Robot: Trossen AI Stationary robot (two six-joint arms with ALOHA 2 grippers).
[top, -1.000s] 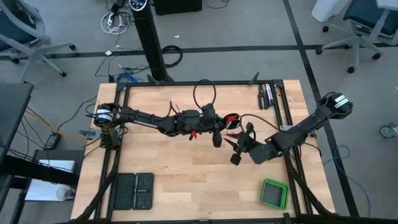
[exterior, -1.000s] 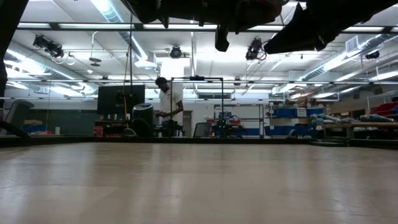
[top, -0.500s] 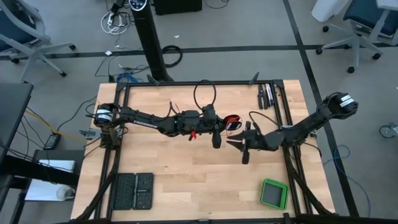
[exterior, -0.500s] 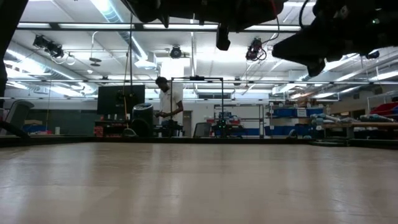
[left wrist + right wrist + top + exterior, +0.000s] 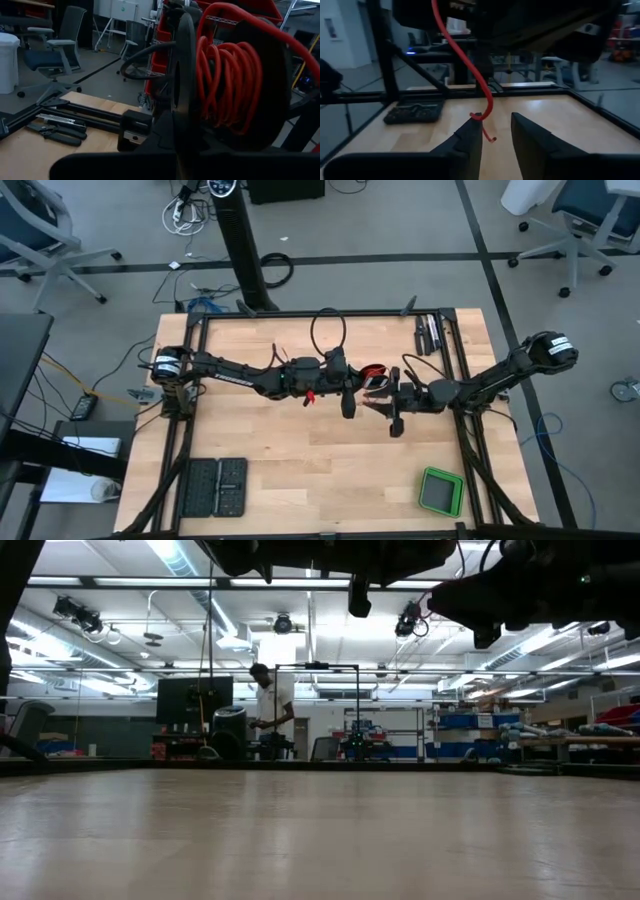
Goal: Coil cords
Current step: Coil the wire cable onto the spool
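Observation:
The thin red-orange cord is mostly wound into a coil [image 5: 372, 374] at the end of my left gripper [image 5: 352, 380], high over the table's middle. In the left wrist view the coil [image 5: 225, 85] fills much of the picture's right half, wound between dark round parts. One strand [image 5: 455, 45] runs from it down to my right gripper [image 5: 496, 135]. That gripper is open, just near of the coil [image 5: 370, 402], and points toward the table's left. The cord's free end [image 5: 492, 138] hangs between its fingers. My left gripper carries the coil of cord [image 5: 215, 100] at its end, lifted clear of the table. Dark parts and the coil itself hide where the fingers meet it. My right gripper does not pinch the cord. The strand bends against the tip of one finger [image 5: 476, 120] just above its free end, which dangles slack in the gap.
A green-rimmed tray [image 5: 440, 492] sits at the near right and two black cases [image 5: 217, 488] at the near left. Dark tools [image 5: 430, 335] lie at the far right. A black frame [image 5: 320, 314] runs round the table. A person [image 5: 268, 710] stands far off in the room.
My right gripper has moved toward the far edge and up to the coil at my left gripper. It has turned from slanting to pointing level at the table's left. The left arm and the coil have kept still.

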